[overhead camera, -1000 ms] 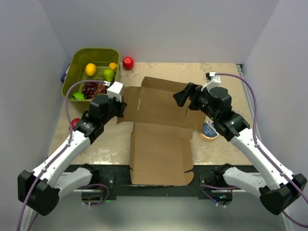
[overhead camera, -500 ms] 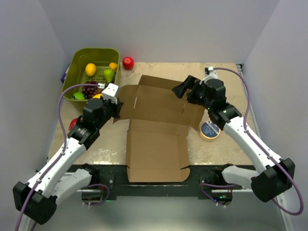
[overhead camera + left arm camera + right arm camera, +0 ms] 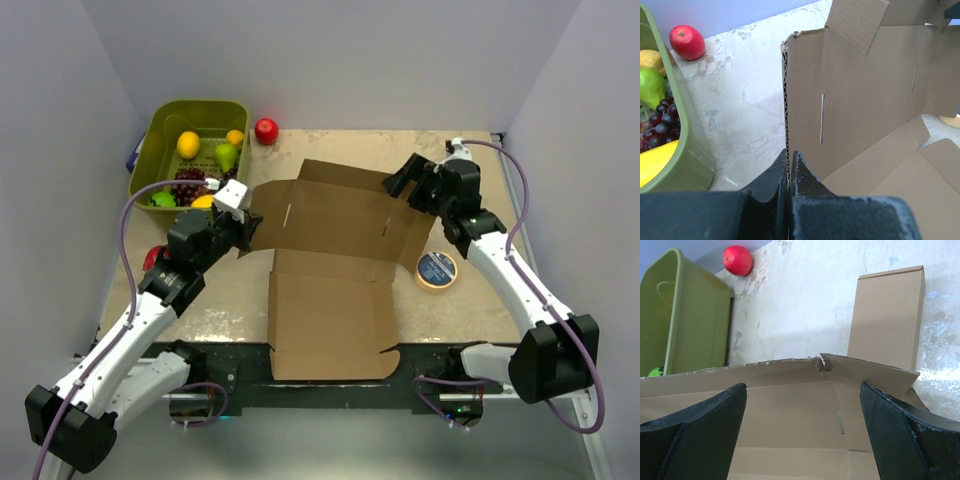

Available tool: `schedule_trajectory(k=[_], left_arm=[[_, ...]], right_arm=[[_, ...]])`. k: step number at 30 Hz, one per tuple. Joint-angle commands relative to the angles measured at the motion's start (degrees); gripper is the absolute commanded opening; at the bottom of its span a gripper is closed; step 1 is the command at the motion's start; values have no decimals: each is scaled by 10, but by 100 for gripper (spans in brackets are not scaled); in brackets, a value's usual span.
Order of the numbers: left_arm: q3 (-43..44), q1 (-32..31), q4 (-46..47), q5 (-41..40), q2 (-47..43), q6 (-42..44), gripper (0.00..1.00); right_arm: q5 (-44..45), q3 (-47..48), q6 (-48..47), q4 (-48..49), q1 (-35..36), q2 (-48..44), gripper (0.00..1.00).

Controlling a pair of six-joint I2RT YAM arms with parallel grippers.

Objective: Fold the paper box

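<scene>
The paper box [image 3: 330, 290] is a large brown corrugated sheet with flaps, its near panel flat on the table and its far panel raised. My left gripper [image 3: 243, 228] is shut on the raised panel's left edge [image 3: 787, 120]; the cardboard edge runs between my fingers [image 3: 805, 182]. My right gripper [image 3: 408, 180] is open, just above and behind the box's far right corner. In the right wrist view the wide-apart fingers [image 3: 890, 425] frame the raised panel's top edge [image 3: 790, 390] without touching it.
A green basket [image 3: 150, 150] of fruit stands at the back left, a red apple [image 3: 266, 130] beside it. A tape roll [image 3: 437, 269] lies right of the box. A red object [image 3: 153, 257] lies under the left arm. White walls enclose the table.
My right gripper has pulled back and to the right, off the raised panel toward its far right corner. My left gripper kept its hold and shifted slightly; the box moved a little.
</scene>
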Motion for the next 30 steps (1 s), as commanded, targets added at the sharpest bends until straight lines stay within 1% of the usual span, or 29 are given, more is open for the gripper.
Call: schedule_trajectory(k=[1,3,5,6,7,8,9,10,12,16,20,21,22,24,28,30], left_arm=[[0,1,43,26,-3,7,0],[0,1,43,26,1,8,0],[1,1,41,19,7,8,0],[2,0,40,16,9,8,0],[3,0,41,15,10,9,0],[3,0,40,16,10,9,0],[3,0,40,16,9,9,0],[3,0,40,16,9,9,0],[0,0,42,15,8,11,0],[-2,-5,43,28,7,22,0],[-6,-10,43,38,3,34,0],[-9,-11,62,38,1,34,0],[-12,-13,65,42,-3,52,0],[-19,-15,75,49,-8,57,0],[-25,-20,80,55,-17,69,0],[-27,-21,81,55,-18,73,0]], right_arm=[[-27,1,10,27,-2,-34,99],[-60,-10,37,39,-2,-51,99],[-92,-45,103,65,-1,-83,99],[-139,-63,135,116,-1,-92,99],[-156,-104,168,149,1,-100,99],[-170,-122,235,180,6,-110,99],[-177,-135,263,223,9,-114,99],[-175,-147,306,234,20,-115,99],[-172,-147,334,251,33,-114,99],[-155,-113,392,253,58,-94,99],[-174,-91,442,269,58,-48,99],[-178,-90,456,283,58,-40,99],[-177,-87,481,284,58,-24,99],[-176,-76,501,256,58,-9,99],[-179,-57,530,269,58,16,99],[-168,-48,538,236,58,20,99]])
